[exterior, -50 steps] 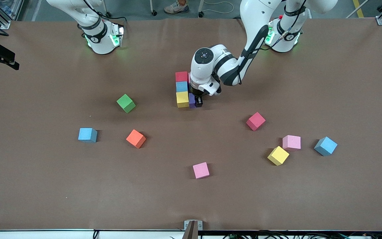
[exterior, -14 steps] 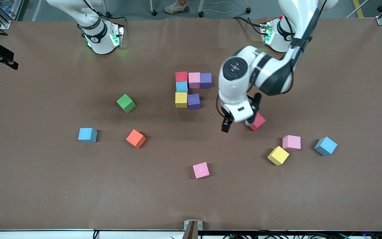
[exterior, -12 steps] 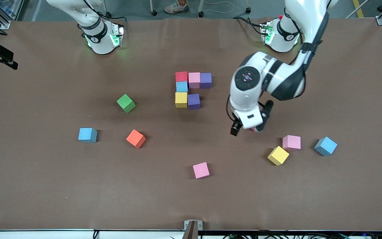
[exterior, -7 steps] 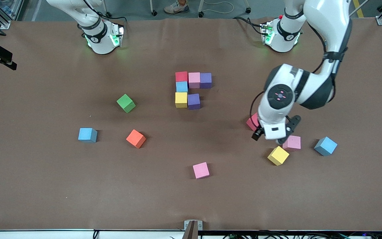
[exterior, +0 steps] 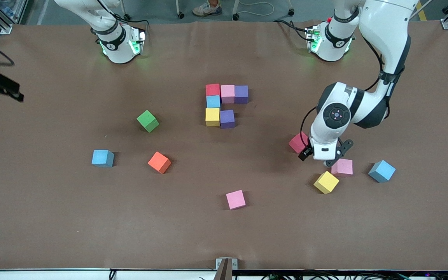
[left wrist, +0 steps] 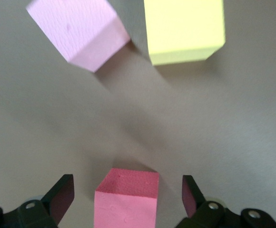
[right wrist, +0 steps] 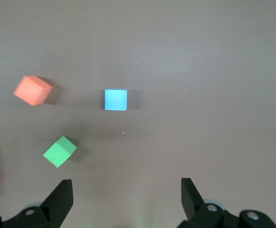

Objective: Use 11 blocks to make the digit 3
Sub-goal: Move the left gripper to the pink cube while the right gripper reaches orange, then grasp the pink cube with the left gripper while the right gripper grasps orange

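Observation:
Six blocks form a partial digit 3 mid-table: red (exterior: 212, 90), pink (exterior: 227, 91) and purple (exterior: 241, 93) in a bar, then blue (exterior: 213, 101), yellow (exterior: 212, 116) and purple (exterior: 227, 118). My left gripper (exterior: 319, 156) (left wrist: 128, 183) hangs open over a loose red block (exterior: 297, 142) (left wrist: 126, 202), which shows between its fingers untouched. A pink block (exterior: 342, 167) (left wrist: 78, 31) and a yellow block (exterior: 326, 182) (left wrist: 183, 28) lie close by. My right gripper (right wrist: 126, 185) is high up and open, at the left edge of the front view.
Other loose blocks: blue (exterior: 381, 171) toward the left arm's end, pink (exterior: 235, 199) near the front, and orange (exterior: 159, 162) (right wrist: 32, 90), green (exterior: 147, 120) (right wrist: 59, 151) and blue (exterior: 102, 158) (right wrist: 115, 99) toward the right arm's end. A metal bracket (exterior: 226, 266) sits at the front edge.
My left arm has left the placed purple block, swung toward its own end of the table and settled over the loose red block, gripper now fully open. The right arm has moved down a little.

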`<act>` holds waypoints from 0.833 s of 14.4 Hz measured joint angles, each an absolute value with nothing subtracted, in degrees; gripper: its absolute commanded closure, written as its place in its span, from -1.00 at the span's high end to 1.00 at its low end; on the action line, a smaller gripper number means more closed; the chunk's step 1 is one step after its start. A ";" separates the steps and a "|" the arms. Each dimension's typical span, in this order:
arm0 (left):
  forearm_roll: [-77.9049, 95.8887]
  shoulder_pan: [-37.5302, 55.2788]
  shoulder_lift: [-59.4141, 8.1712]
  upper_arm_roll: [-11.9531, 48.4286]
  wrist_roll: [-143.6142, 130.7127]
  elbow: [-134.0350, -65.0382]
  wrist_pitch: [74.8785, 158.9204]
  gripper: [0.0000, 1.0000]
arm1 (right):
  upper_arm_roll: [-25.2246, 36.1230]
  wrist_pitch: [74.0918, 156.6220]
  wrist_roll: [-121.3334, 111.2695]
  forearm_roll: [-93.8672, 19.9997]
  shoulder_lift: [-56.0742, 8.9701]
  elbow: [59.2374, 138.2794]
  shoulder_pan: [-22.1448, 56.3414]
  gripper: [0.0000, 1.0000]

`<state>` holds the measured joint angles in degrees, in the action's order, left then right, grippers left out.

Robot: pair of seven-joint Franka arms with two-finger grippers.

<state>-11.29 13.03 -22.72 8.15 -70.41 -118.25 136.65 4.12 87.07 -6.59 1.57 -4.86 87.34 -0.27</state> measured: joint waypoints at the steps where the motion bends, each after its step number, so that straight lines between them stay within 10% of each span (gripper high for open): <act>1: -11.29 13.03 -22.72 8.18 -70.40 -119.54 138.28 1.00 | 4.12 89.45 -6.57 1.64 -8.01 87.35 -0.22 1.00; 7: -11.29 12.71 -22.97 8.74 -70.30 -121.85 140.49 0.98 | 3.23 98.94 17.94 1.50 -16.84 87.13 6.20 1.00; 12: -8.77 12.66 -23.78 10.55 -70.75 -124.92 144.47 -0.13 | 2.93 108.06 35.45 -2.71 -24.34 88.02 13.55 1.00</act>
<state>-8.77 12.66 -23.78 10.55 -70.75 -124.92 144.47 2.93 108.06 35.45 -2.71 -24.34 88.02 13.55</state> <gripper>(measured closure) 0.225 0.000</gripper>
